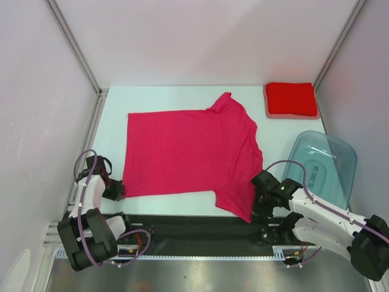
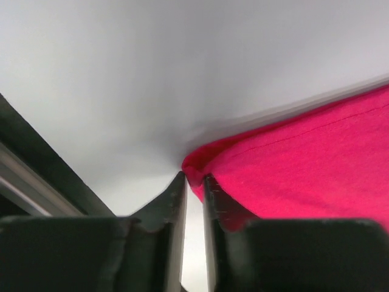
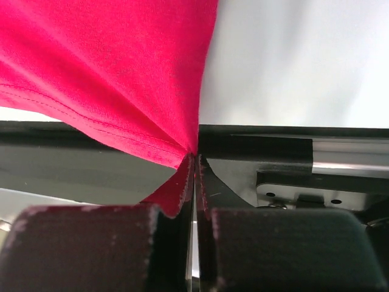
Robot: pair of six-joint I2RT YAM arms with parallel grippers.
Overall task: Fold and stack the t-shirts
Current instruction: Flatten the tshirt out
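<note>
The magenta-pink t-shirt (image 1: 188,155) lies spread flat on the white table, collar toward the right. My left gripper (image 1: 115,190) sits at its near-left corner, jaws slightly open at the corner of the hem (image 2: 203,159). My right gripper (image 1: 258,205) is at the near-right sleeve, which hangs over the black front strip, and its jaws are shut on a pinch of that cloth (image 3: 152,91). In the wrist views the left gripper (image 2: 193,179) and right gripper (image 3: 196,159) both have cloth at the fingertips. The brighter red t-shirt (image 1: 291,99) lies folded at the back right corner.
A translucent blue-grey plastic tub (image 1: 322,167) stands at the right, just behind my right arm. A black strip (image 1: 194,228) runs along the table's near edge. Metal frame posts and white walls close in the left, right and back sides.
</note>
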